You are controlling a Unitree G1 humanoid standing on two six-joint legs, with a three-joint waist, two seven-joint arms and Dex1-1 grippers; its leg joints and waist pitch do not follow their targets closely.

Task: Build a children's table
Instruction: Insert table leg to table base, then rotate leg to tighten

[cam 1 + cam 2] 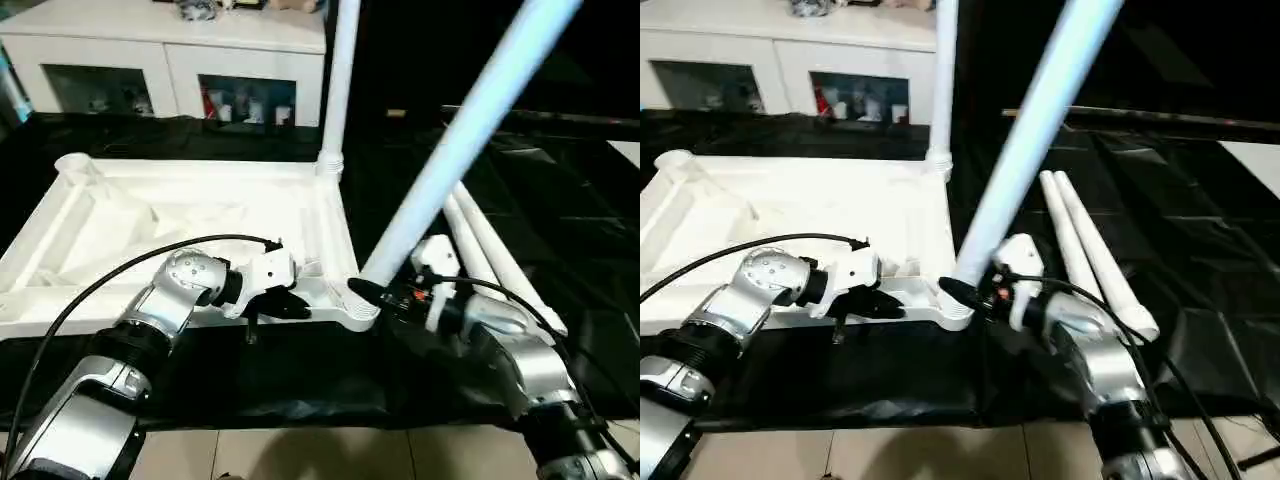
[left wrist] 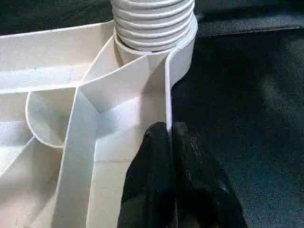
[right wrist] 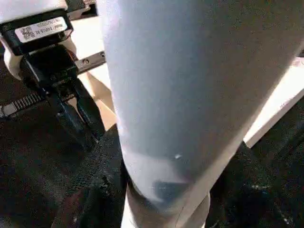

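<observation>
The small white plastic tabletop [image 1: 180, 225], rectangular, rimmed and ribbed, lies underside up on the black-covered work table [image 1: 560, 240]; the move to come turns, as I judge it, on the near right corner socket [image 1: 358, 308] and the long white tapered tube leg [image 1: 455, 150] whose foot sits at that socket; the leg's long axis leans away toward one o'clock in the head views rather than standing straight, so it must be brought upright before it can seat fully.

The right gripper [image 1: 385, 296] is the nearer arm; its black fingers pinch the leg's lower end, just at three o'clock of the socket; in the right wrist view the tube [image 3: 175, 95] rises between those fingers.

The left gripper [image 1: 283, 304] lies at nine o'clock of the same socket, fingers [image 2: 161, 156] pressed together over the tabletop's near rim, steadying it as I read it; the left wrist view shows the leg's ribbed end [image 2: 154, 23] in the socket just beyond the fingertips.

Counted: one tabletop; four legs; one stands upright in the far right socket [image 1: 340, 80], one is in hand, two lie side by side [image 1: 490, 250] on the black cloth at two o'clock of the right gripper; the far left socket [image 1: 72, 163] is empty.
</observation>
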